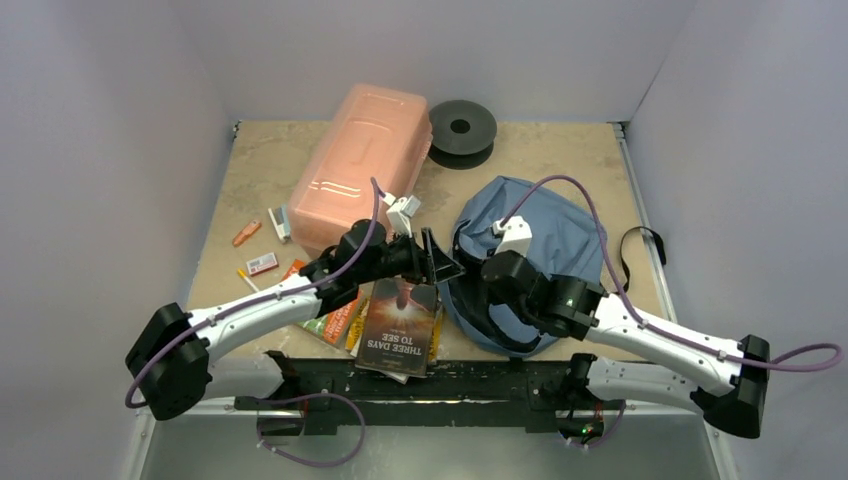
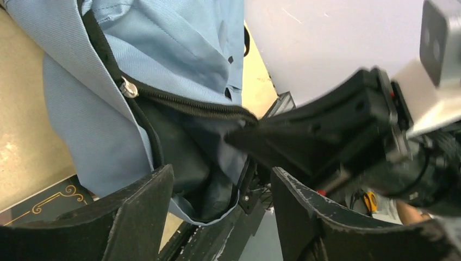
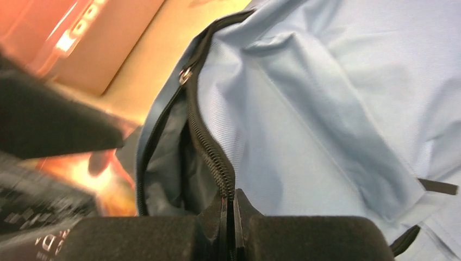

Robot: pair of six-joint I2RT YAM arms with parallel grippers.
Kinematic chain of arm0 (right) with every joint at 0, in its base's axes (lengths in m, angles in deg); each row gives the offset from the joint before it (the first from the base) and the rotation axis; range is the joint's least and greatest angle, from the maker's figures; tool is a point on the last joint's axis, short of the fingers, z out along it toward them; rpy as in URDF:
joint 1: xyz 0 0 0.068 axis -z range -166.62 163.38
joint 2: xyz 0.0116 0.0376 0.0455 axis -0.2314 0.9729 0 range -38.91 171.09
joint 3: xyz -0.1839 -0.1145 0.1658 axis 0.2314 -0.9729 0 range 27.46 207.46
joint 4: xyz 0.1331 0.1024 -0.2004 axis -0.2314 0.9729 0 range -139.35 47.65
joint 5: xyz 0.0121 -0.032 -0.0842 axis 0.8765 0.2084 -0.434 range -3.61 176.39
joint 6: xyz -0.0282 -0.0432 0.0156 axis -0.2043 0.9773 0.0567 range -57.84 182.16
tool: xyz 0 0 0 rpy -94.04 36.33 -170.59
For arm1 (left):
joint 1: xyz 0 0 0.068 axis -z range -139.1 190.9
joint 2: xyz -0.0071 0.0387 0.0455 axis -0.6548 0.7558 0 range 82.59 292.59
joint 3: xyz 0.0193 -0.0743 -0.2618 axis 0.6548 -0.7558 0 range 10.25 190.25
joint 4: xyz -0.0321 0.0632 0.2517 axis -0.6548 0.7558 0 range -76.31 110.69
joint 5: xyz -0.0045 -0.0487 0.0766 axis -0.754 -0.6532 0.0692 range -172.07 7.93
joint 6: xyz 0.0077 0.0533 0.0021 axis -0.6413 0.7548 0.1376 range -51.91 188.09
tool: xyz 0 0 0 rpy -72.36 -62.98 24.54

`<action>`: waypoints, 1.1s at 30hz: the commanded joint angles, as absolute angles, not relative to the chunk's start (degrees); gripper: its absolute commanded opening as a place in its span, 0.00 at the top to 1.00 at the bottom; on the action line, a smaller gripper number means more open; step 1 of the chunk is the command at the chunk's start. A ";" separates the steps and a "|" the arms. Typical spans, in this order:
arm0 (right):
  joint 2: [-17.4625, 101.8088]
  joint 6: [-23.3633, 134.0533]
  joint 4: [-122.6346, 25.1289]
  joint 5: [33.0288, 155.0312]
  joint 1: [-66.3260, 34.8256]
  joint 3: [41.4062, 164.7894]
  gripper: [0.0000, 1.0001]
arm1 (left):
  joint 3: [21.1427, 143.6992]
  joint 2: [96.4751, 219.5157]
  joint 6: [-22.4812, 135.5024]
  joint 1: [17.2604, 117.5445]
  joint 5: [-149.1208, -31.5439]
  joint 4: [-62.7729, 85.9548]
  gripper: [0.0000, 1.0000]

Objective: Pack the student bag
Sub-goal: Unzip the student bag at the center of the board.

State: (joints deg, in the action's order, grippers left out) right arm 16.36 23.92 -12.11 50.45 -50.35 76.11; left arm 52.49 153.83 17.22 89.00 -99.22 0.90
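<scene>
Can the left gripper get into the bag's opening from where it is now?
Probably yes. The left gripper is open right at the bag's unzipped opening, with nothing between them. The right gripper pinches the zipper edge, holding the opening apart, though it crowds the entry.

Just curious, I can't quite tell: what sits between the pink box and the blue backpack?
In the top view, the left gripper and its white camera reach across that gap; further back, a black spool sits just right of the pink box.
</scene>
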 commanded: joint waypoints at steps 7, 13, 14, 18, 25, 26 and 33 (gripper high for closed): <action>18.85 34.96 -8.25 50.92 -38.87 90.81 1.00 | 60.29 162.77 21.31 95.53 -90.98 9.82 0.42; 21.43 46.45 -8.84 49.99 -28.53 97.97 1.00 | 77.35 176.84 24.55 95.03 -88.08 19.17 0.41; 22.37 48.51 -9.93 50.61 -26.70 98.91 1.00 | 78.87 178.04 25.63 94.96 -86.26 19.53 0.41; 28.78 52.54 -9.03 49.98 -23.02 103.82 1.00 | 79.64 176.50 29.41 93.96 -86.08 18.49 0.33; 31.04 52.27 -10.49 52.82 -22.76 101.95 1.00 | 68.22 157.80 33.68 93.37 -91.31 23.41 0.19; 31.24 51.89 -10.76 54.22 -22.80 100.79 1.00 | 65.38 154.33 33.56 93.37 -90.85 25.26 0.17; 34.81 48.83 -10.52 56.58 -22.80 95.31 1.00 | 53.72 131.83 29.38 93.29 -80.31 40.90 0.14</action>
